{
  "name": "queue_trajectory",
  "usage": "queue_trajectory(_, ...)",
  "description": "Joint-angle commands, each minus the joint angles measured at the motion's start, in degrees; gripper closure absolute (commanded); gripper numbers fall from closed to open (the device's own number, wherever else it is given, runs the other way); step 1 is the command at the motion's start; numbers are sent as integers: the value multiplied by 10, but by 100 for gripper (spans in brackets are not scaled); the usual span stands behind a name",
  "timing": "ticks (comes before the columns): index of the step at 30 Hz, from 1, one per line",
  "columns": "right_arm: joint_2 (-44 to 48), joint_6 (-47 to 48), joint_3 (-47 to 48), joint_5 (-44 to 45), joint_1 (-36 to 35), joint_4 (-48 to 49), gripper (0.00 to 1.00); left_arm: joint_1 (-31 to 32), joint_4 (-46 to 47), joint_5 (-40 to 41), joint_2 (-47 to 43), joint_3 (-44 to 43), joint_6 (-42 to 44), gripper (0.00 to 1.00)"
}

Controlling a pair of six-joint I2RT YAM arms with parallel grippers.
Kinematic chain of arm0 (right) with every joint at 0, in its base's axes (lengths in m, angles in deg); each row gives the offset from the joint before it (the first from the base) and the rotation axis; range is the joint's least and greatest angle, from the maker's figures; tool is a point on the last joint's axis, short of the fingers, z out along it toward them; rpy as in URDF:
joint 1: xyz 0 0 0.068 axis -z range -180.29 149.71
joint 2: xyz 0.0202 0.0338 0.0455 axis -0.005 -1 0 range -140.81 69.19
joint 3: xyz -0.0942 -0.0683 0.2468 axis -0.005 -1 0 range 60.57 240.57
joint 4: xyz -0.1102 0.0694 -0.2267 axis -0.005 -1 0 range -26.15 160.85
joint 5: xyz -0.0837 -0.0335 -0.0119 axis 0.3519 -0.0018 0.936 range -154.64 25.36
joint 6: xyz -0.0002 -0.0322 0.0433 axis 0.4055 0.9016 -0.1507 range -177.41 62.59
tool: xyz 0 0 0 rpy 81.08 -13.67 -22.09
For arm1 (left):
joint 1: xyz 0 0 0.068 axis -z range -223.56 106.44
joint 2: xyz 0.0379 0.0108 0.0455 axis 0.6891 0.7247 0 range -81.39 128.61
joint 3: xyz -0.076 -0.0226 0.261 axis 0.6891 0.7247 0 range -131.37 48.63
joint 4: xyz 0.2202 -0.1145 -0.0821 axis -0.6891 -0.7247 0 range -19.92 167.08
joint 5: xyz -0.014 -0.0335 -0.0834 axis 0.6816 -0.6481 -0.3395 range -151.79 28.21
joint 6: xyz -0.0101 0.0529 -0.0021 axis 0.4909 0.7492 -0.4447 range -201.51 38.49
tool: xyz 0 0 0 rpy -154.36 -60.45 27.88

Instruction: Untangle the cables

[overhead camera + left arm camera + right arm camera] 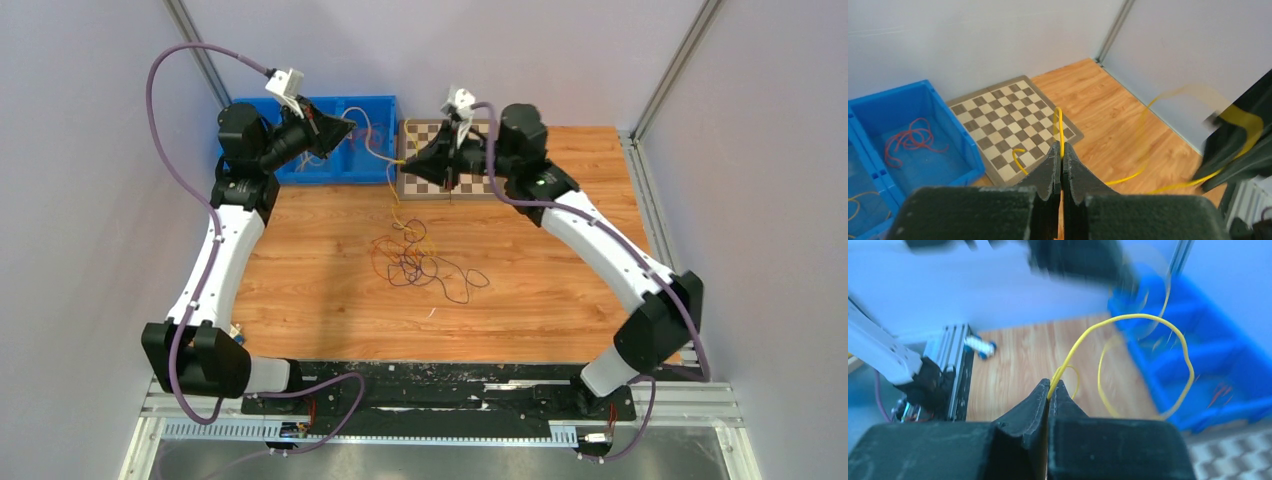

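Observation:
A loose tangle of cables (415,260) in yellow, orange, red and dark purple lies mid-table. A yellow cable (378,146) rises from it and spans between both grippers at the back. My left gripper (346,130) hovers by the blue bin and is shut on the yellow cable (1060,125), which comes out between its tips (1061,147). My right gripper (410,160), over the chessboard's left edge, is shut on the same yellow cable (1148,317) at its tips (1052,385). The cable loops slack between them.
A blue bin (372,110) stands at the back left; one compartment holds a red cable (908,142), another a yellow one (855,205). A chessboard mat (470,185) lies beside it. Grey walls stand close behind and at both sides.

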Motion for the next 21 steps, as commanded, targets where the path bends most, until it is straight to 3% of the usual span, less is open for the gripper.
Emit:
queue_trajectory(1, 59, -46, 47, -26, 0, 29, 100, -1, 4, -120, -45, 18, 72, 100)
queue_trajectory(8, 61, -49, 29, -27, -1, 22, 100, 10, 3, -260, -75, 40, 78, 100)
queue_trajectory(14, 57, -48, 38, -29, -1, 24, 100, 75, -80, -290, -92, 59, 157, 100)
queue_trajectory(18, 56, -54, 41, -36, -1, 25, 100, 97, -78, -275, -92, 75, 176, 91)
queue_trajectory(19, 57, -56, 40, -38, -1, 26, 100, 100, -72, -271, -87, 75, 175, 82)
queue_trajectory(21, 58, -60, 38, -44, -1, 28, 100, 107, -64, -251, -79, 75, 175, 76)
